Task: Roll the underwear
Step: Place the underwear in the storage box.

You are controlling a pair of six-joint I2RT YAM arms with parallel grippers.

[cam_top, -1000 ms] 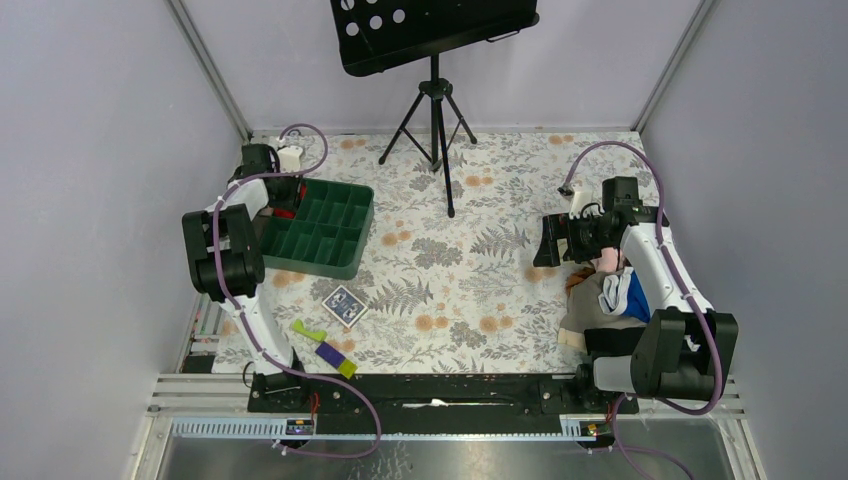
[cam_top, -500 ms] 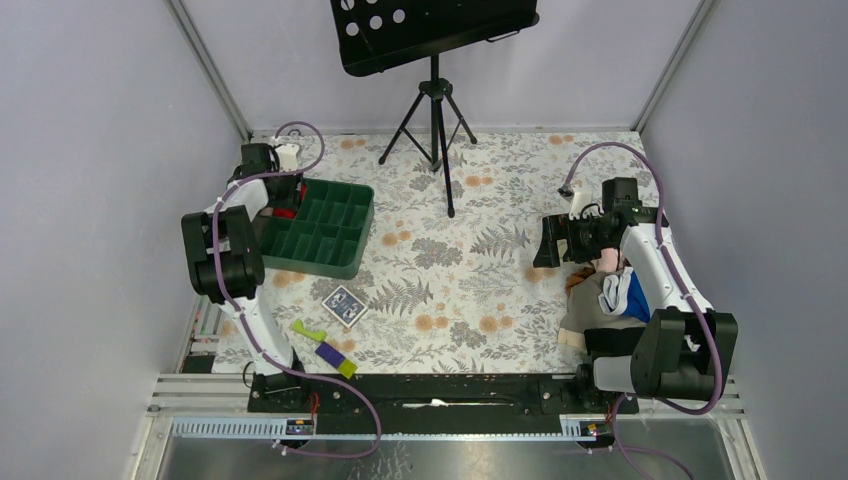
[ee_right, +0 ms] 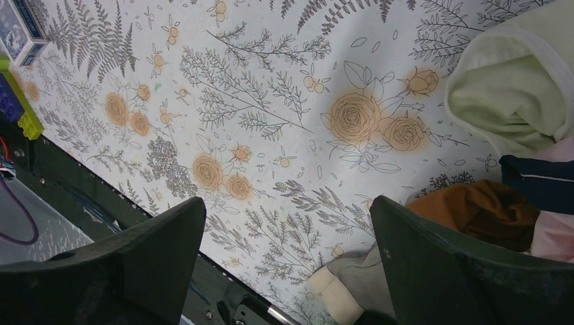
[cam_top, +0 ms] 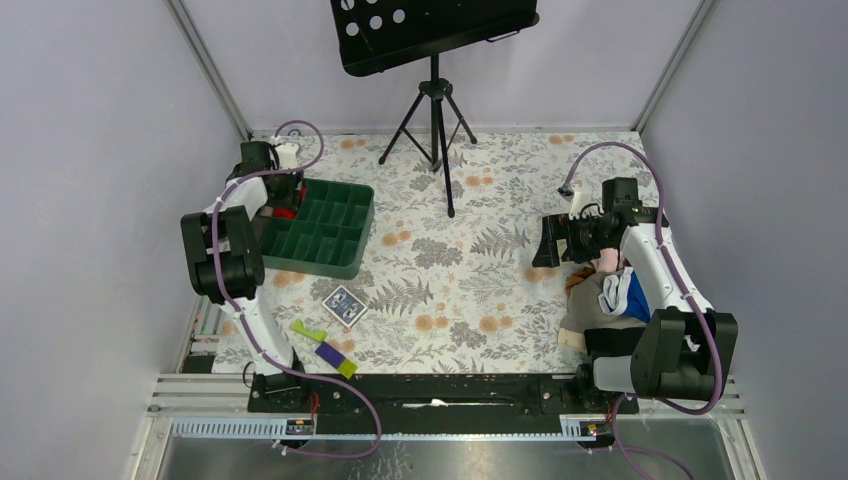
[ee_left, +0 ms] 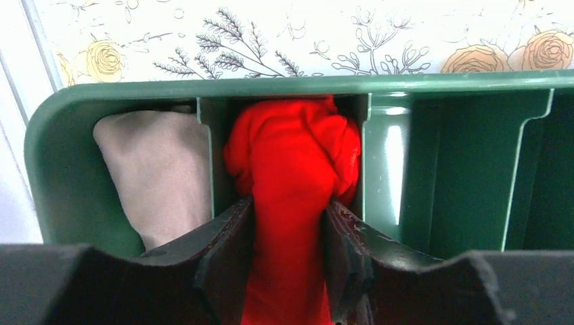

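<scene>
The underwear (ee_left: pixel 291 156), bright red and bunched into a roll, sits in a far-row compartment of the green tray (ee_left: pixel 271 87). My left gripper (ee_left: pixel 290 203) is opening around the underwear, one finger on each side of the roll. In the top view the left gripper (cam_top: pixel 280 200) hangs over the tray's (cam_top: pixel 330 262) far left corner, where a bit of the red underwear (cam_top: pixel 285 212) shows. My right gripper (cam_top: pixel 548 240) stands wide open above the floral cloth, beside the clothes pile, and in its wrist view the right gripper (ee_right: pixel 288 210) has nothing between its fingers.
A beige rolled cloth (ee_left: pixel 156 169) fills the corner compartment next to the red one. A clothes pile (cam_top: pixel 605 295) lies at the right. A music stand (cam_top: pixel 435 100) stands at the back. A card box (cam_top: pixel 344 305) and coloured blocks (cam_top: pixel 325 345) lie near the left base.
</scene>
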